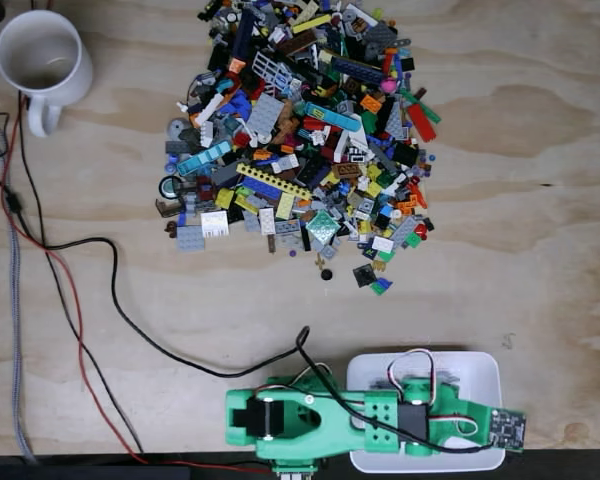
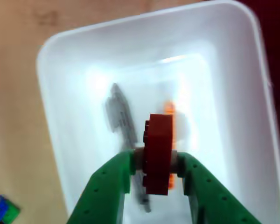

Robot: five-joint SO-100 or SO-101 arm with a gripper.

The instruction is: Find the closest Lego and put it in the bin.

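Taking the white bin (image 1: 490, 372) as the landmark, in the fixed view a white mug (image 1: 42, 60) stands far to its upper left, at the table's top left corner, and black and red cables (image 1: 70, 290) trail down the plywood table (image 1: 540, 250) to the bin's left. The big Lego pile (image 1: 300, 130) lies well above the bin, a few stray bits at its lower edge nearest to it. The green arm (image 1: 320, 425) reaches from the bin's left across its opening. In the wrist view, a small blue and green piece (image 2: 3, 209) sits on the wood outside the bin's left wall (image 2: 51, 116); inside, a blurred grey piece (image 2: 119, 116) lies on the floor, and right of it the green gripper (image 2: 156, 161) is clamped on a dark red Lego brick (image 2: 157, 149) (held on edge above the bin's floor), with something orange (image 2: 170, 108) showing just behind it
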